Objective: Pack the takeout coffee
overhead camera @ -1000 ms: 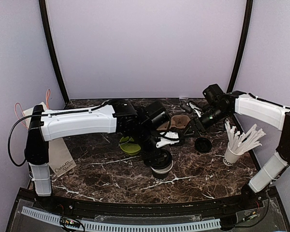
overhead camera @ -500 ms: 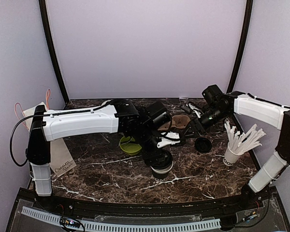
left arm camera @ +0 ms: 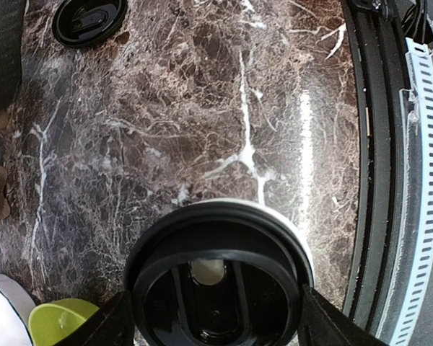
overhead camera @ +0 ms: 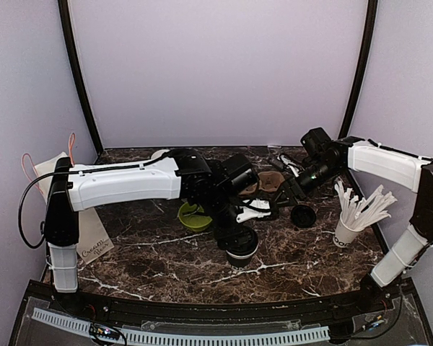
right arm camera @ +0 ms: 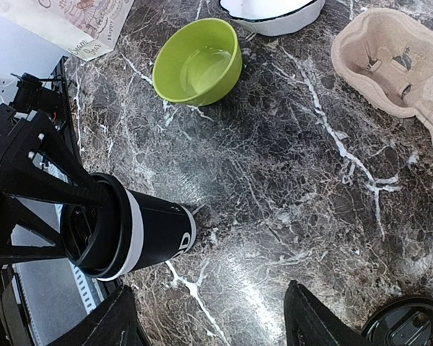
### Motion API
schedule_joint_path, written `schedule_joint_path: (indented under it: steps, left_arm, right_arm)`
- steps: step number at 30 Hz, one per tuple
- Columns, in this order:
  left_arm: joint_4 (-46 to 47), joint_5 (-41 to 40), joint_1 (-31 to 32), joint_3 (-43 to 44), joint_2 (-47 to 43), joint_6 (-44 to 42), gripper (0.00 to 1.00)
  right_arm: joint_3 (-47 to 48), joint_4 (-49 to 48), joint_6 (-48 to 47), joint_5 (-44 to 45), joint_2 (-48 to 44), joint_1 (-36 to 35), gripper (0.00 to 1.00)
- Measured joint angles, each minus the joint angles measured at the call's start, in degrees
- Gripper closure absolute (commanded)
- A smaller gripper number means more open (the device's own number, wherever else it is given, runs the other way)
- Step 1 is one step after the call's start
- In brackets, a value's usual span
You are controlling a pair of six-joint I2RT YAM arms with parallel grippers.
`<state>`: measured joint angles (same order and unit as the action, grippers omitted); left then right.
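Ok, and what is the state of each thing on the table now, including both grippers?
cup: upright, lid on top.
lid: on cup, inside left gripper.
left gripper: around lid, grip unclear.
right gripper: open, empty.
spare lid: lying loose.
green bowl: upright, looks empty.
carrier: visible slots empty.
stick cup: upright, full.

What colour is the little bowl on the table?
Lime green. The small round bowl shows best in the right wrist view.

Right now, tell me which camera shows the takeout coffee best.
The right wrist view: the takeout coffee shows its whole side, lettering and lid. The left wrist view looks straight down on its lid only. The top external view shows just a little of it below the left arm.
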<state>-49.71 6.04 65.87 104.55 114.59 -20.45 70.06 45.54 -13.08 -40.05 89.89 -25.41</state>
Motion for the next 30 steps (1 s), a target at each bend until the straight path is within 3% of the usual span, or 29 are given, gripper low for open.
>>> schedule_joint_path:
  steps: [13,15,19,24,30]
  left_arm:
    - [-0.57,3.17,0.04,1.18,0.15,-0.02,0.17]
    - [-0.57,3.1,0.04,1.18,0.15,0.0,0.03]
    - [-0.74,1.27,0.04,1.16,-0.24,0.39,0.01]
    - [2.34,-4.13,0.02,-2.73,-6.32,4.79,0.02]
    - [7.26,-6.97,-3.67,-8.87,-17.18,18.47,0.19]
  right_arm:
    - [0.0,0.66,-0.15,0.0,0.02,0.0,0.29]
    - [0.0,0.83,-0.13,0.02,0.02,0.0,0.29]
    - [0.0,1.03,-0.13,0.26,0.0,0.0,0.3]
    - [0.59,2.05,-0.55,0.68,-0.96,0.0,0.31]
    - [1.01,3.65,-2.19,-2.12,-2.64,0.0,0.37]
